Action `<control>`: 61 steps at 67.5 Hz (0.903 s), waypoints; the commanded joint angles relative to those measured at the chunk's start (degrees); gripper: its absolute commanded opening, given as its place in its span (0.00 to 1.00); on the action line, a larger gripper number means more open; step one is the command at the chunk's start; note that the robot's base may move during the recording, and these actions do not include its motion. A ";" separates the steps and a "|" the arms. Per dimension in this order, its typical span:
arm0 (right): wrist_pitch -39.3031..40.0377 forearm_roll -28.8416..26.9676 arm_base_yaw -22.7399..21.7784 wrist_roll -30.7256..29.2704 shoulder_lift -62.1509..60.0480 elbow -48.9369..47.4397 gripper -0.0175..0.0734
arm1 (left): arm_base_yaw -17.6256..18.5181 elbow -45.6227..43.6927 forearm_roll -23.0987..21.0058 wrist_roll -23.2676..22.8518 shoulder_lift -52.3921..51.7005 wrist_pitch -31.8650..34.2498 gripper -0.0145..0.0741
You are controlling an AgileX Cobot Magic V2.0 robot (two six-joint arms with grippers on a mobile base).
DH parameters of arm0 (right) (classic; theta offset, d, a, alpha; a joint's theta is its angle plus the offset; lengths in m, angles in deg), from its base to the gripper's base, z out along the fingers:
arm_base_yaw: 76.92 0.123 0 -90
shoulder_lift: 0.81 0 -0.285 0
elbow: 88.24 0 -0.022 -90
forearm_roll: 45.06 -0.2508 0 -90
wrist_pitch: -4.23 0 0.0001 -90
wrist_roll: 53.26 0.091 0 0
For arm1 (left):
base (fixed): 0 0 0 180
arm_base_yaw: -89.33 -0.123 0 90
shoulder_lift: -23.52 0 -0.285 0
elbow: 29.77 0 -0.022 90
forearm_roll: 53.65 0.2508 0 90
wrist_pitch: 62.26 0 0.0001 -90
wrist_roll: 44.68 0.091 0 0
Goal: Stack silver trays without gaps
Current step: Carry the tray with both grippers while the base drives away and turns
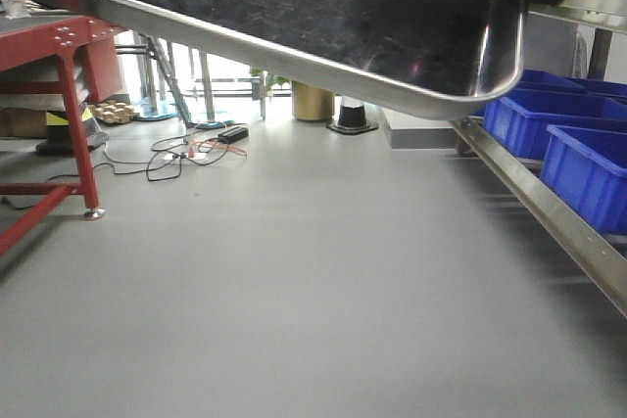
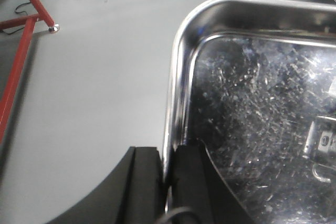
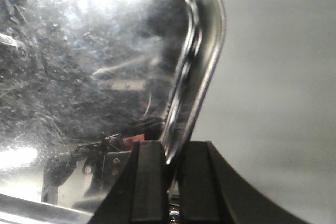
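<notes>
Tray: I have one silver tray [image 1: 323, 7] held clear of the grey floor [image 1: 294, 291], carried between both arms. In the front view it fills the top of the picture and sits tilted, higher at the left, with its rounded corner dipping lowest at the right.
Tray surface: shiny and heavily scratched in both wrist views. The bottom mirrors bits of the rig, too blurred for me to read.
Left gripper: my left gripper [image 2: 168, 169] is pinching the tray's rolled rim on a straight stretch just below a rounded corner. One black finger [image 2: 142, 187] lies outside the wall and the other inside the pan, with the rim squeezed between them.
Right gripper: my right gripper [image 3: 170, 156] is clamped on the rim at its own side in the same way, one finger inside the pan and one outside, the edge caught in the narrow slot between.
Right of the tray: blue bins [image 1: 578, 159] sit in a row behind a long steel rail [image 1: 549, 212] that runs diagonally toward the lower right of the front view.
Left of the tray: a red metal frame [image 1: 69, 75] stands on the floor.
Background: black cables [image 1: 176, 159] lie tangled on the floor well beyond the tray, near a gold cylinder [image 1: 313, 102] and a black cone base [image 1: 353, 116].
</notes>
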State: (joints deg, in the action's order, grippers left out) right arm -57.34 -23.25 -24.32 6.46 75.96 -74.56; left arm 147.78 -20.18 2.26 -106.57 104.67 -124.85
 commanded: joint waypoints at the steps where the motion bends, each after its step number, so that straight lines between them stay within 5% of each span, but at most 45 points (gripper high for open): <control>1: -2.25 0.78 0.11 -1.63 -0.39 -0.29 0.17 | 0.01 -0.03 4.90 0.03 -0.45 -1.87 0.15; 61: -2.25 0.78 0.11 -1.63 -0.39 -0.29 0.17 | 0.01 -0.03 4.90 0.03 -0.45 -0.85 0.15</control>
State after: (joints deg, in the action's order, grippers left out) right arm -57.55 -23.25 -24.32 6.46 75.96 -74.56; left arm 147.78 -20.18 2.69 -106.43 104.67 -124.42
